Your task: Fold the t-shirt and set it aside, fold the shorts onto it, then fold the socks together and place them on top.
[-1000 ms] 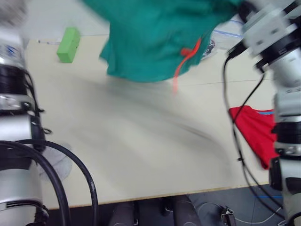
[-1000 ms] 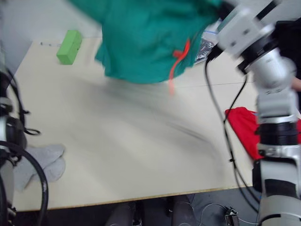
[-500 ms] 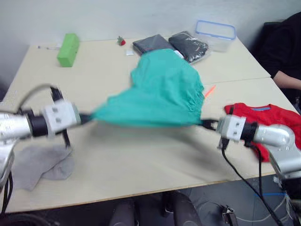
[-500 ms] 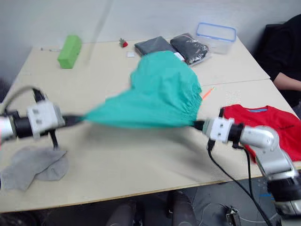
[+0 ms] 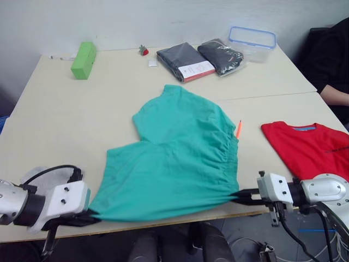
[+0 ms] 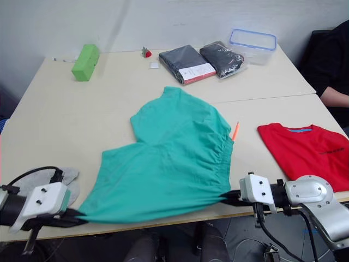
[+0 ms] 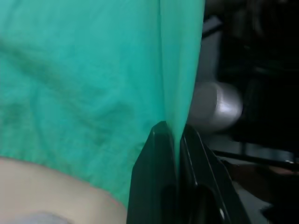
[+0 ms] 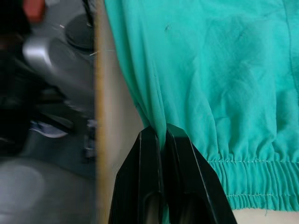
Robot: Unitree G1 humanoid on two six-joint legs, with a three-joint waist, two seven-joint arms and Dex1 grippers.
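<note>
On the pale wooden counter (image 5: 82, 109) the shorts (image 5: 174, 158) lie spread across the middle with the near edge pulled taut, left gripper (image 5: 90, 219) and right gripper (image 5: 240, 195) each pinched tight on a near corner, t-shirt (image 5: 308, 147) flat off to the right, socks (image 6: 68, 177) near the left gripper

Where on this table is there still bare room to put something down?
Bare table lies between the green block and the shorts, and between shorts and t-shirt. The far edge is crowded with packaged garments and a plastic container.
</note>
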